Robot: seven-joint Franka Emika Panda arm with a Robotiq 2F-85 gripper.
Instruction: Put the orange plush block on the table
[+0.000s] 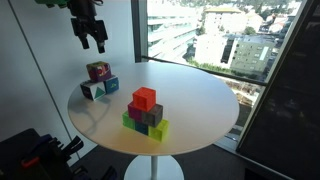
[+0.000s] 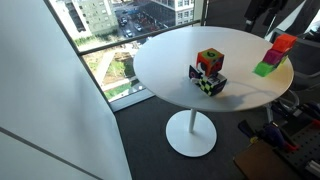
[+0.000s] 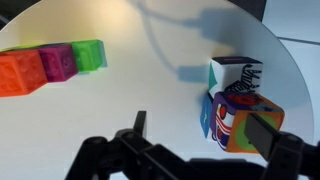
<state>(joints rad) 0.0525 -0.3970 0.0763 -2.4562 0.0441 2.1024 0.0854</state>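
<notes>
Above the left rim of the round white worktop (image 1: 205,105), the arm's pincer (image 1: 92,42) hangs pointing down. Its dark fingers are spread apart and hold nothing, well clear of the cubes beneath. Only the wrist and pincer show in that exterior view; the rest of the arm is cut off at the top edge.

Below the pincer, the orange plush block (image 1: 98,71) sits on top of two teal-and-white cubes (image 1: 93,90), near the left edge and not on the worktop itself. In the wrist view the spread fingers (image 3: 140,128) reach in from the near side. The block is at the right there, with a teal-and-white cube just beyond it.

A second pile stands near the front edge of the worktop, with a plain orange-red cube (image 1: 145,98) on top of magenta, grey and green cubes (image 1: 150,120). Bare white surface separates the two groups. A wide open stretch runs right to the far rim beside the window (image 1: 215,40). In both exterior views the block's stack stands apart from the rim, with clear surface on every side.
</notes>
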